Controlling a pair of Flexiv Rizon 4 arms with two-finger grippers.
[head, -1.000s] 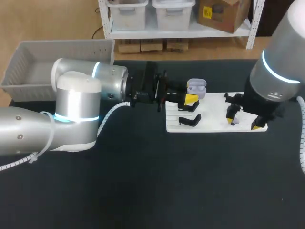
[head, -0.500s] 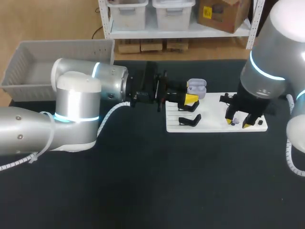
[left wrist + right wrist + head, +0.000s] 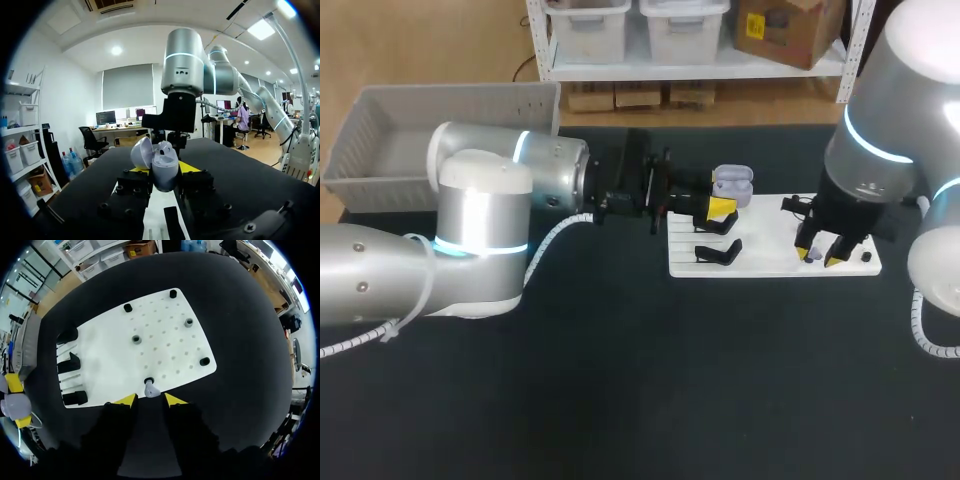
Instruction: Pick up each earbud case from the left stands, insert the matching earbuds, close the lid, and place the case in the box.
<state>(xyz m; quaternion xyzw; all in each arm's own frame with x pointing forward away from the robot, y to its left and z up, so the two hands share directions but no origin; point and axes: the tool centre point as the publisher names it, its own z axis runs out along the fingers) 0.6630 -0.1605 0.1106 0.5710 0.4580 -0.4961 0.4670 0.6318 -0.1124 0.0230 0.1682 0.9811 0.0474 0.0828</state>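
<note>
One white board (image 3: 770, 245) with black stands (image 3: 718, 253) lies on the black table (image 3: 640, 380).

**No legible print**

No lettering, number or sign can be made out on the table's things. The lilac egg-shaped plastic earbud case (image 3: 165, 172), the flat white board (image 3: 165, 335) with its rows of small holes, and the grey slatted plastic box (image 3: 360, 130) all show plain surfaces.
</note>
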